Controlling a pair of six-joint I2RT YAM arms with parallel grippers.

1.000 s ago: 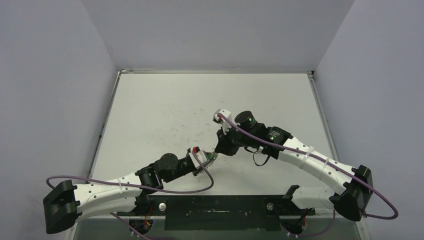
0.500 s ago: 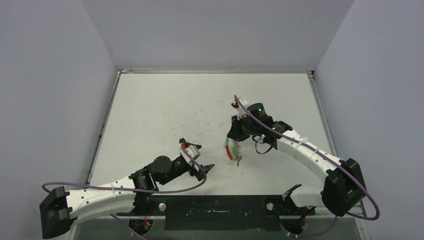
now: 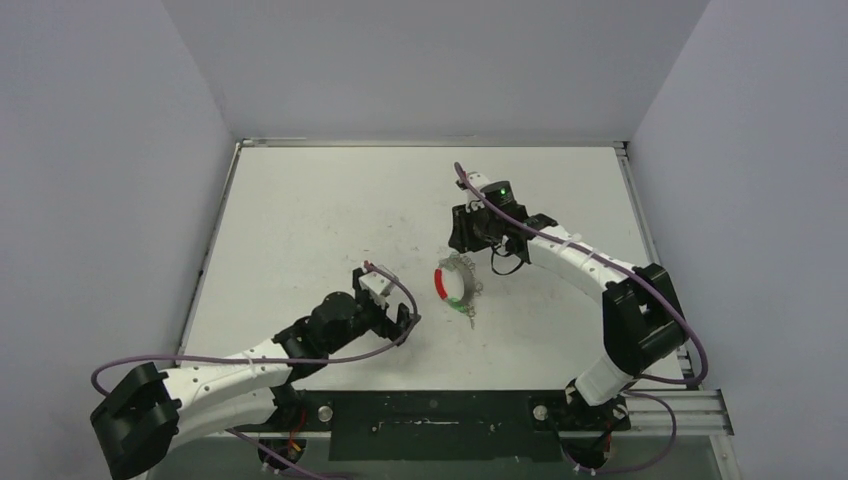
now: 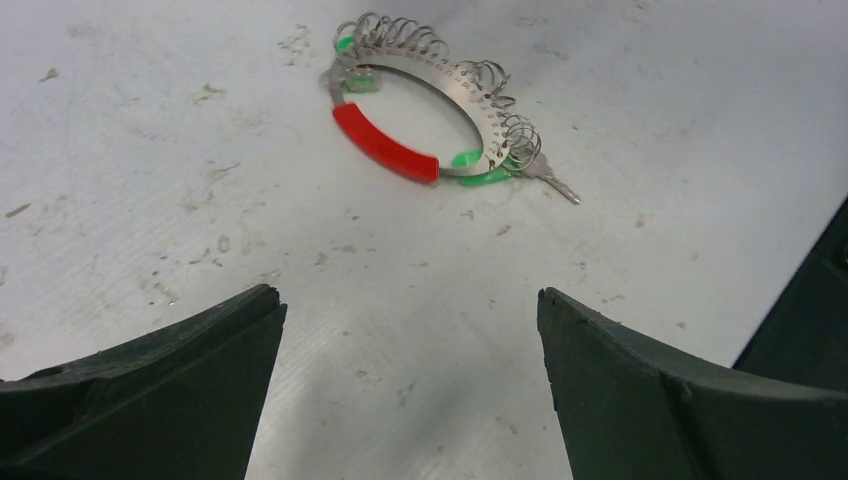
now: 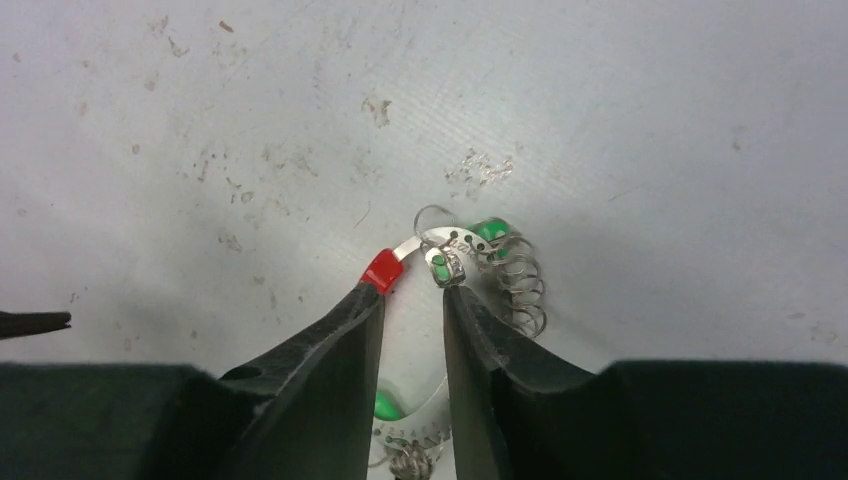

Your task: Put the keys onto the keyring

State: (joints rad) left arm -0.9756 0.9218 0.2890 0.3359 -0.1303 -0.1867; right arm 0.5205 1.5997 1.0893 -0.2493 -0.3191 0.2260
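Note:
The keyring [image 3: 440, 284], a loop of silvery coils with one curved red segment [image 4: 385, 146], lies flat on the table. A small silver key [image 4: 556, 186] with a green tag [image 4: 480, 172] sticks out from its near edge, among the coils. My left gripper [image 4: 405, 300] stands wide open and empty, a short way to the left of the ring [image 4: 470, 95]. My right gripper [image 5: 412, 290] hovers over the ring's far end, jaws a narrow gap apart with table and part of the ring showing between them. One fingertip [image 5: 372, 295] is by the red end [image 5: 383, 268], the other beside a small green-marked clasp [image 5: 442, 266].
Purple cables [image 3: 520, 225] trail along both arms. The white tabletop [image 3: 320, 210] is scuffed, with grey walls round it and a black rail [image 3: 430, 410] at the near edge.
My right gripper carried the ring away from the left one, set it down on the table and parted its jaws. My left gripper let go, opened wide and drew back to the left.

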